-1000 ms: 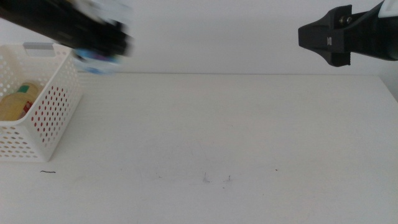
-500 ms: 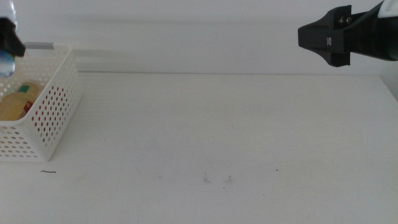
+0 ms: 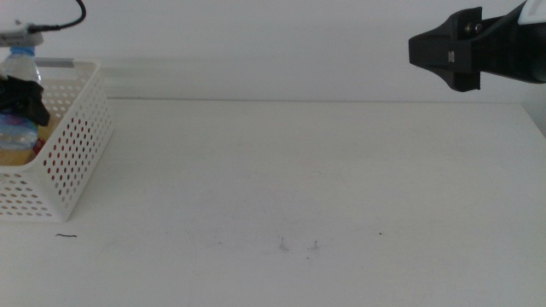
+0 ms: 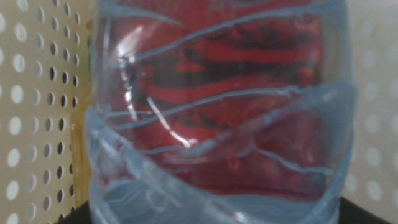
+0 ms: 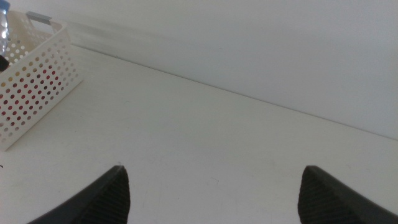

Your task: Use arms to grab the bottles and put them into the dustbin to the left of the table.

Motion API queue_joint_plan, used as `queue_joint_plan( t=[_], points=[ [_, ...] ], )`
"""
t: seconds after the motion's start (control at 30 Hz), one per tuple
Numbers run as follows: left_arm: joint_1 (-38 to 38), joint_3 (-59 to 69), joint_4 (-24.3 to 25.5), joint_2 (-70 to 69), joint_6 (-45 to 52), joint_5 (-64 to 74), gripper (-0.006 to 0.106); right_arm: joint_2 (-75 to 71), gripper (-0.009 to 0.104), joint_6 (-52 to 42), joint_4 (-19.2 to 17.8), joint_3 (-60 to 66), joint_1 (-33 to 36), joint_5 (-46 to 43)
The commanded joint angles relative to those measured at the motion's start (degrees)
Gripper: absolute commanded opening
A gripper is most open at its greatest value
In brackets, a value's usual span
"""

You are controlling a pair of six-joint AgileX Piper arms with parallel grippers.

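Observation:
The white perforated dustbin [image 3: 72,145] stands at the table's left edge. My left gripper [image 3: 21,95] hangs inside it, shut on the clear water bottle [image 3: 17,130], which stands roughly upright. In the left wrist view the water bottle [image 4: 217,124] fills the picture, with the red can [image 4: 236,74] showing through it and the dustbin's wall [image 4: 37,93] behind. A bit of the yellow tea bottle [image 3: 12,157] lies low in the dustbin. My right gripper [image 3: 448,51] waits high over the table's far right, and in its own view the right gripper [image 5: 217,199] is open and holds nothing.
The white table [image 3: 299,179] carries only a few tiny dark marks [image 3: 297,246] near the front. Its far edge meets a white wall. The dustbin [image 5: 37,68] shows in the right wrist view too, far off at the table's side.
My left arm has carried the water bottle leftward past the dustbin's rim and lowered it inside. The right arm has not moved.

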Motion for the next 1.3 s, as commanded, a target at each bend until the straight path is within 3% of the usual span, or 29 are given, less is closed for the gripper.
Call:
queue_joint_plan(
  t=[0.0, 0.17, 0.33, 0.53, 0.77, 1.07, 1.27],
  points=[
    [-0.13, -0.67, -0.63, -0.19, 0.22, -1.27, 0.049, -0.25, 0.09, -0.39, -0.3, -0.13, 0.04, -0.49],
    [-0.13, -0.67, 0.18, 0.31, 1.29, 0.02, 0.094, -0.25, 0.09, -0.39, -0.3, -0.13, 0.04, -0.49],
    [-0.13, -0.67, -0.83, -1.82, 0.74, 4.95, 0.094, -0.25, 0.089, -0.39, -0.31, -0.13, 0.04, -0.49],
    [-1.31, -0.67, -7.14, -8.92, -1.66, 10.79, 0.094, -0.25, 0.089, -0.39, -0.31, -0.13, 0.04, -0.49],
    [-9.8, -0.67, -13.94, -19.07, -5.16, 11.11, 0.094, -0.25, 0.089, -0.39, -0.31, -0.13, 0.04, -0.49],
    [-26.11, 0.08, -4.7, -34.49, -10.77, 9.77, 0.094, -0.25, 0.089, -0.39, -0.31, -0.13, 0.04, -0.49],
    [-38.46, 17.98, 8.23, -50.34, -20.38, -11.79, 0.094, -0.25, 0.089, -0.39, -0.31, -0.13, 0.04, -0.49]
  ],
)
